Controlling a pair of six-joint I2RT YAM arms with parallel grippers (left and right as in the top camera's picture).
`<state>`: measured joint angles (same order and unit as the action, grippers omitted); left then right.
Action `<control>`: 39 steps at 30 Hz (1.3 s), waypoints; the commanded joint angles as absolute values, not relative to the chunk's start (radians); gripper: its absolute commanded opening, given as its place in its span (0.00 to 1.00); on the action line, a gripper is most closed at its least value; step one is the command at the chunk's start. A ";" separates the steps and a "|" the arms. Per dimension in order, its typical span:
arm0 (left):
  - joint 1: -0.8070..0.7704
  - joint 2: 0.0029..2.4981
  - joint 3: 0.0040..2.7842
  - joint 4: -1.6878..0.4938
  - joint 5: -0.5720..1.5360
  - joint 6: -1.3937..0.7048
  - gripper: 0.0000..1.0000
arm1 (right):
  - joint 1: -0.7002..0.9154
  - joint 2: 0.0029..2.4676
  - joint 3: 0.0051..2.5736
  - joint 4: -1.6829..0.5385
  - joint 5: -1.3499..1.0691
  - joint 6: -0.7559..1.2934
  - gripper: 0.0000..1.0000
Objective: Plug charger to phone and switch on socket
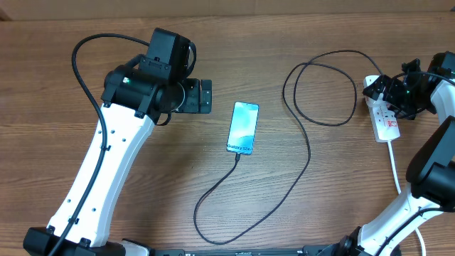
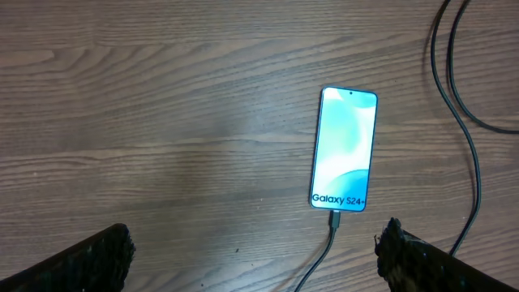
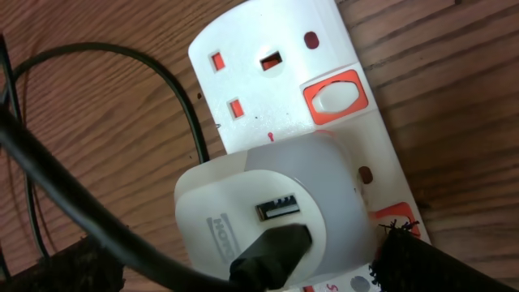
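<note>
The phone (image 1: 242,128) lies face up mid-table with its light blue screen lit (image 2: 345,150). The charger cable (image 1: 307,153) has its small tip in the phone's bottom edge (image 2: 333,219). From there it loops across the table to the socket (image 1: 386,121) at the right. My left gripper (image 1: 206,96) hovers left of the phone, open and empty (image 2: 255,264). My right gripper (image 1: 387,92) is open over the socket (image 3: 268,73), its fingers either side of a white adapter (image 3: 276,203) that carries the black plug (image 3: 272,251). One red switch (image 3: 333,97) shows fully. A second red switch (image 3: 397,217) is partly hidden by my right fingertip (image 3: 422,259).
The socket's thick white cord (image 1: 395,171) runs down toward the right arm's base. The charger's big loop (image 1: 320,89) lies between the phone and the socket. Bare wooden table (image 2: 162,122) stretches left of the phone.
</note>
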<state>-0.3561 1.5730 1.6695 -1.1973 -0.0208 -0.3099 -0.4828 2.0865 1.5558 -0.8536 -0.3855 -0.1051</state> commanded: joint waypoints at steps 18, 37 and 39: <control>-0.354 1.578 1.678 -1.197 -0.033 -0.291 1.00 | -0.478 2.095 1.572 -0.863 -0.473 -0.114 1.00; -0.354 1.578 1.678 -1.197 -0.033 -0.291 1.00 | -0.478 2.095 1.572 -0.867 -0.530 -0.136 1.00; -0.354 1.578 1.678 -1.197 -0.033 -0.291 1.00 | -0.478 2.095 1.572 -0.868 -0.509 -0.132 1.00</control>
